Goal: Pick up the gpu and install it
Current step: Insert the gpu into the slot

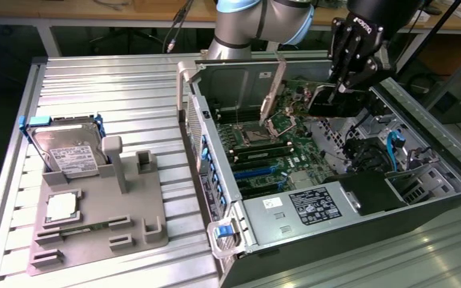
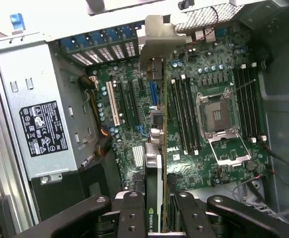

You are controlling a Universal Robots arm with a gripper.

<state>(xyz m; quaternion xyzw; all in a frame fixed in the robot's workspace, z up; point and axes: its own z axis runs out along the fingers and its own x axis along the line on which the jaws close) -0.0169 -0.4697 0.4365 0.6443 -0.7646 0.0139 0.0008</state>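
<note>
Your claw is clenched on the card, so you are holding it tight. The card stands on its thin edge inside the open computer box, over the green board. Its long silver strip is at the end far from your claw, toward the exterior view's left, and the top of the strip pokes up above the box wall. In the wrist view, the card runs straight out from between your two black fingers, near the empty square socket. You cannot tell from here if the bottom edge of the card touches the green board. On the worktop, at the exterior view's left of the box, a gray holder carries a silver disk drive and a small square chip. Both are well apart from your claw.
</note>
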